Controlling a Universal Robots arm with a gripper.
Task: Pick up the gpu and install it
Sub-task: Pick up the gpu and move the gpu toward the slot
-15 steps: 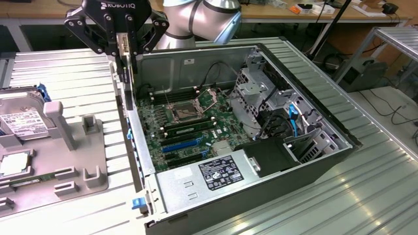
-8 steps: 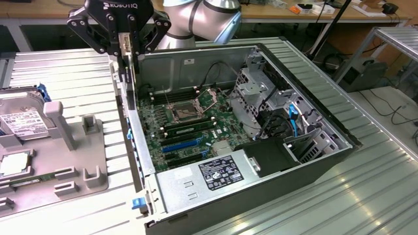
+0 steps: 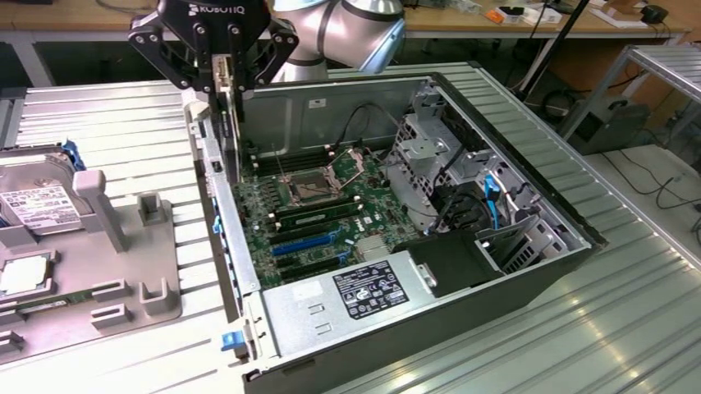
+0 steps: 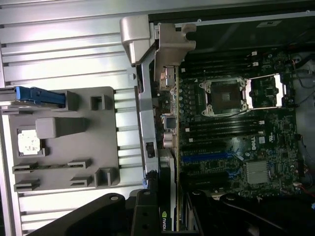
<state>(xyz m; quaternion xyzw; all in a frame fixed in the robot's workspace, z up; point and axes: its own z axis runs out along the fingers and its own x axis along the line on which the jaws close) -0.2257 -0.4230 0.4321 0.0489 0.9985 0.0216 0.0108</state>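
One thin gpu [image 3: 233,123] hangs edge-down directly beneath the end effector [image 3: 226,80], which pinches its upper edge. It is probably light, stiff and fragile, so holding the board edges seems safest.

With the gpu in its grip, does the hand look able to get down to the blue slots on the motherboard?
Probably yes. The hand, shut on the gpu, hangs above the open case at its rear edge; nothing lies over the blue slots on the motherboard, and the drive cage stands aside.
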